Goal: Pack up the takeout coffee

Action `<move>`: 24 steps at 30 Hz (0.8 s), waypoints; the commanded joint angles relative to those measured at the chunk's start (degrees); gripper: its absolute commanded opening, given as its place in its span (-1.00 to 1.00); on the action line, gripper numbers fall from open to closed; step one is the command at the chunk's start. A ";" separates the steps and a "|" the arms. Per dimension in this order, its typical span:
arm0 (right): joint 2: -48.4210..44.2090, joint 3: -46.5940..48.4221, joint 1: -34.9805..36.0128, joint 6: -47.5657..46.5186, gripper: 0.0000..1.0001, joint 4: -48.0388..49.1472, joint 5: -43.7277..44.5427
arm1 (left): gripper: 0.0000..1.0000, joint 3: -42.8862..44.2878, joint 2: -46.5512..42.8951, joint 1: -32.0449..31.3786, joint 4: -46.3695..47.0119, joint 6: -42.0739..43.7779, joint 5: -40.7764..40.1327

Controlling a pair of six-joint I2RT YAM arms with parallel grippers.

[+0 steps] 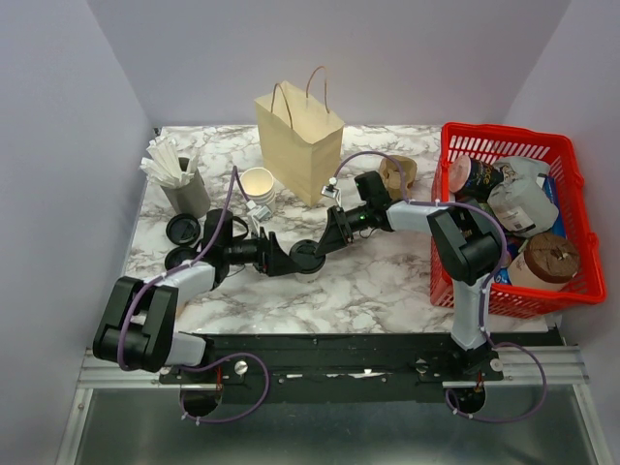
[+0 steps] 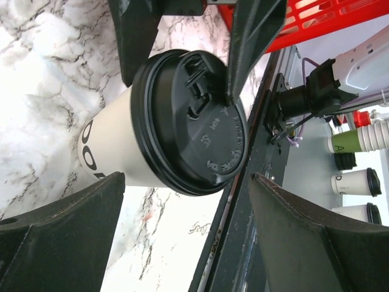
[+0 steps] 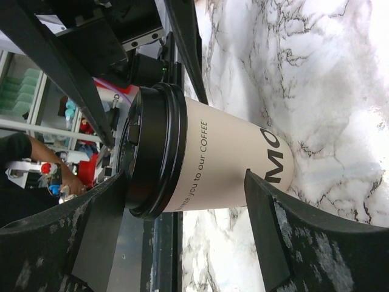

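The takeout coffee (image 1: 308, 254), a white paper cup with a black lid, stands upright on the marble table in front of the paper bag (image 1: 300, 136). My left gripper (image 1: 286, 258) reaches it from the left. In the left wrist view the fingers stand wide apart, open, and the cup (image 2: 182, 121) sits just beyond their tips, untouched. My right gripper (image 1: 326, 242) comes from the upper right. It is open too, its fingertips level with the lid end and the base end of the cup (image 3: 213, 158). One right finger (image 2: 255, 42) lies across the lid.
A stack of lidless cups (image 1: 259, 182) and a grey holder of paper-wrapped straws (image 1: 184, 184) stand at the back left, with loose black lids (image 1: 181, 230) nearer. A red basket (image 1: 504, 136) of containers fills the right side. The table's front edge is close in front of the cup.
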 commanded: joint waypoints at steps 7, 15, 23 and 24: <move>3.49 -0.07 0.14 -2.19 0.68 -0.90 7.04 | 0.80 0.31 5.16 -0.59 6.73 -3.78 -0.14; 3.93 0.63 0.14 -1.75 0.68 -0.90 7.22 | 0.80 -0.49 8.15 -0.85 17.89 -13.64 4.00; 4.37 1.16 0.14 -1.57 0.68 -0.90 7.30 | 0.79 1.35 11.76 -0.94 15.45 -11.63 2.78; 4.37 1.16 0.14 -1.66 0.68 -0.90 7.30 | 0.79 1.45 11.76 -0.94 13.69 -9.88 2.25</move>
